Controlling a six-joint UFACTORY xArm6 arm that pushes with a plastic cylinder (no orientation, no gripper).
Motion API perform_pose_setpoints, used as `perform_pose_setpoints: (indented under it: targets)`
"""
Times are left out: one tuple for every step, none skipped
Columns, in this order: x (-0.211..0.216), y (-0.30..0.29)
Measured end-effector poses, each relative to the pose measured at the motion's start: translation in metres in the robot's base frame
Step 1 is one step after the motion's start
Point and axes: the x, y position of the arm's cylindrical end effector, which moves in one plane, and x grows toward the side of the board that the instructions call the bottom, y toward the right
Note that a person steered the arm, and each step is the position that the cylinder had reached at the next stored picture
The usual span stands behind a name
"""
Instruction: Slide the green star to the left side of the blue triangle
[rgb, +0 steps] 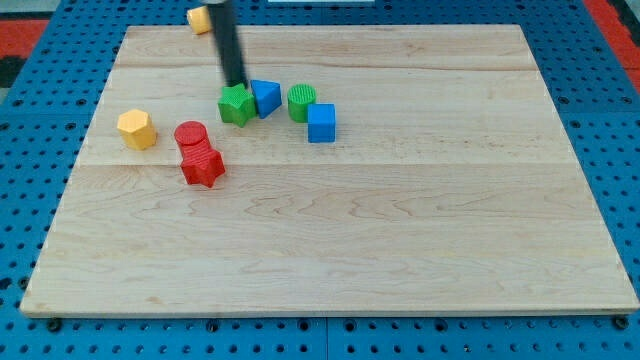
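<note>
Clawless, the arm ended in a dark rod, so nothing was held; my tip (236, 85) stood at the far edge of the green star (236, 105), touching or nearly so. That star sat against the left side of the blue triangle (266, 97). Right of the triangle stood a green cylinder (302, 102), with a blue cube (321, 123) just nearer. Well to the left lay a yellow hexagon (136, 129), a red cylinder (191, 135) and a red star (202, 166), all on the wooden board (400, 240). Another yellow block (198, 17) sat at the far edge
</note>
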Motion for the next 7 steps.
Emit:
perform_pose_setpoints:
  targets:
    - [-0.005, 0.027]
    - [0.022, 0.079]
    - [0.029, 0.097]
    - [0.056, 0.146]
    - [0.132, 0.128]
    - [0.162, 0.035]
    - [0.163, -0.011]
